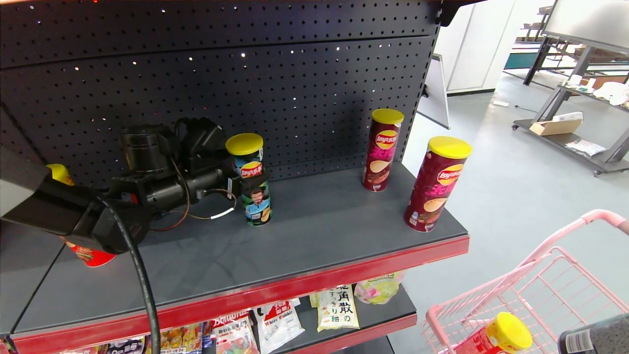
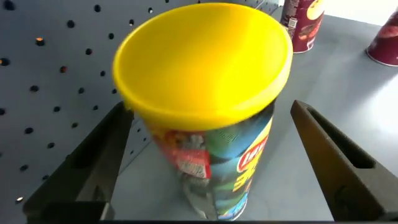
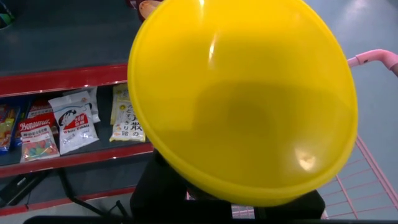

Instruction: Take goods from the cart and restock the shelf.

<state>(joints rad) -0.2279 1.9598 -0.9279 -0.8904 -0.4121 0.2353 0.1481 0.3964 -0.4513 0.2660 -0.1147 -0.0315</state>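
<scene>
While the left gripper [image 1: 249, 183] is hanging released, its jaws spread either side of the blue can [image 1: 256, 206] with a gap on each side, I am reading that can as placed: it is standing upright on the shelf [image 1: 314, 241] towards the back edge. One maroon can [image 1: 382, 150] is standing further right, a second maroon can [image 1: 437, 184] by the front right corner, a red can [image 1: 88, 254] near the left edge. Restocking is not finished, I judge: a yellow-lidded can [image 1: 501, 337] is waiting in the cart [image 1: 555, 255] beside the right arm [image 1: 592, 337], and that arm is grasping it.
</scene>
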